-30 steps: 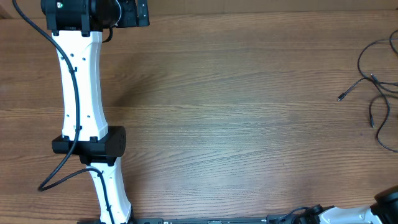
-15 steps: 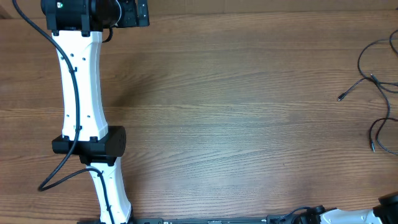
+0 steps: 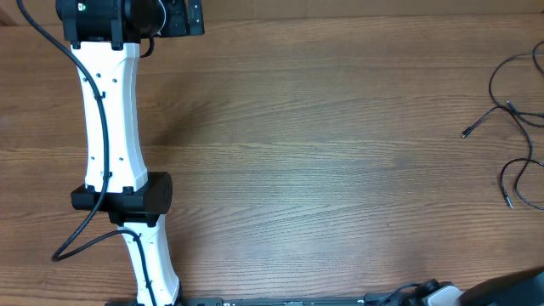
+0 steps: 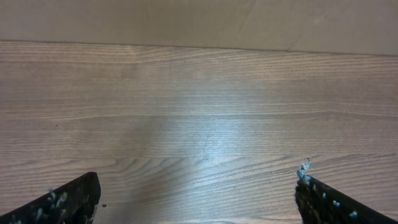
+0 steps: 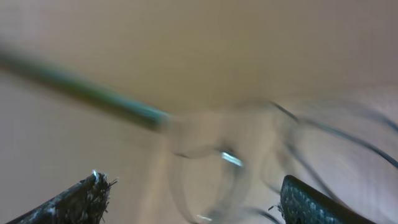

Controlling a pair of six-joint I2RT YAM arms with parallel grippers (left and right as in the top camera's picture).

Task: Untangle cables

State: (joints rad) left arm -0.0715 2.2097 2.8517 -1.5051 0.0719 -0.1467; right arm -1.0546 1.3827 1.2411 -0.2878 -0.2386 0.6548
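Observation:
The cables (image 3: 512, 115) lie loose at the table's far right edge as thin black wires. One small plug (image 3: 465, 133) points left, and one strand curls into a loop (image 3: 513, 172) ending in a plug. In the right wrist view the cables (image 5: 323, 134) are blurred, with a shiny plug tip (image 5: 231, 158) ahead of my right gripper (image 5: 196, 190). That gripper is open with nothing gripped between its fingers. My left gripper (image 4: 196, 190) is open over bare wood at the far left, well away from the cables.
The left arm (image 3: 110, 127) stretches along the left side of the wooden table (image 3: 323, 153). Part of the right arm (image 3: 514, 287) shows at the bottom right corner. A blurred dark green streak (image 5: 81, 90) crosses the right wrist view.
The cable end at the right edge has slid toward the front and curled into a loop. The right arm has shifted at the bottom right corner. The left arm has stayed still.

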